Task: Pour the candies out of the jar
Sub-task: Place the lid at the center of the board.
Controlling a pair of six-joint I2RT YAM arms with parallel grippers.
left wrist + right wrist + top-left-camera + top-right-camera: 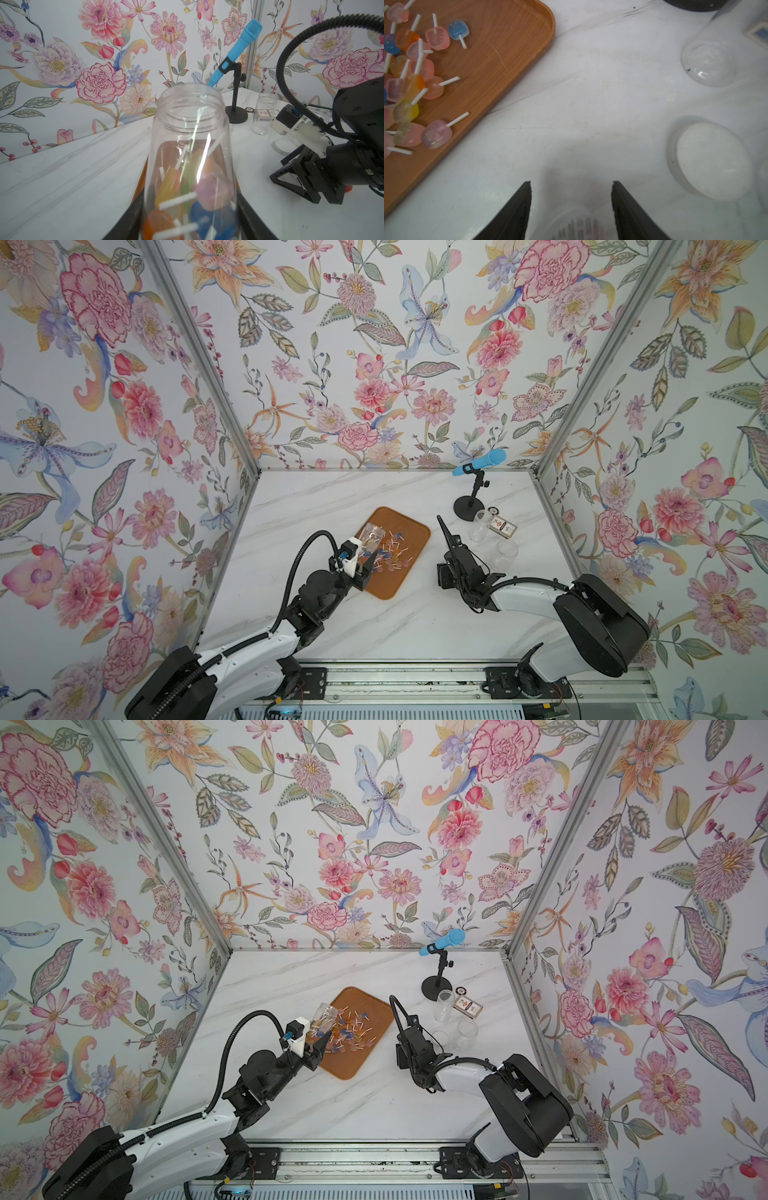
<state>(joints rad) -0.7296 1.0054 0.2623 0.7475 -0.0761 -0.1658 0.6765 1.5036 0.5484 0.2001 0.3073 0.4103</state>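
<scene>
The left gripper (365,569) is clamped on the base end of a clear plastic jar (370,535), with its black fingers (126,220) pressed against opposite sides of the wall. The jar juts out tilted from the jaws, its threaded open mouth at the far end. A handful of candies (207,193), flat orange, yellow, pink and blue heads on white sticks, sits inside at the gripper end, well short of the mouth. Just beneath and beyond the jaws, many loose lollipops (392,553) lie scattered on a brown wood-grain tray with rounded corners (411,531).

The right gripper (572,182) hovers off the tray's side with its jaws spread over bare table. Between its fingers (517,214) lies something translucent with dark print. The frame edge cuts it off, so I cannot tell what it is or whether the fingers touch it. In both top views that gripper's fingers stick out to the left of its own wrist. In the left wrist view, the jar's base runs out of frame.

The white marble-look table (374,626) is open between the tray and the right gripper. Beyond that gripper crowd a white round lid (710,160), empty clear jars (508,551), a small card box (502,526) and a blue microphone on a black stand (482,462) near the back corner.
</scene>
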